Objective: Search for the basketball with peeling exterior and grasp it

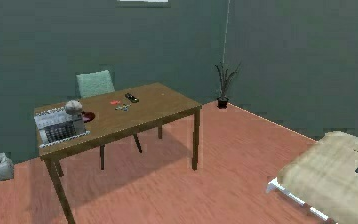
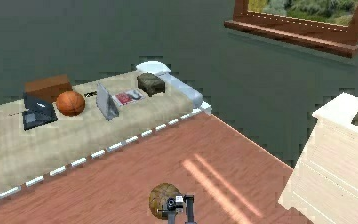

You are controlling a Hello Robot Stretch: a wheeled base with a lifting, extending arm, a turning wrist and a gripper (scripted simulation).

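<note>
An orange basketball (image 2: 70, 102) lies on the long bed (image 2: 107, 140) against the far wall in the arm side view. Low in the same view, a duller brown ball (image 2: 162, 197) sits right at the gripper (image 2: 175, 204), over the wooden floor. The arm's short dark end with a white marker shows at the bottom edge just right of it. I cannot tell whether the gripper holds the brown ball or whether the ball rests on the floor.
On the bed also lie a laptop (image 2: 37, 112), a brown box (image 2: 49, 88), a dark box (image 2: 152, 84) and a pillow (image 2: 155, 68). A white dresser (image 2: 337, 165) stands at the right. The forward view has a wooden table (image 1: 137, 115), green chair (image 1: 95, 84), potted plant (image 1: 224, 85) and bed corner (image 1: 332, 170).
</note>
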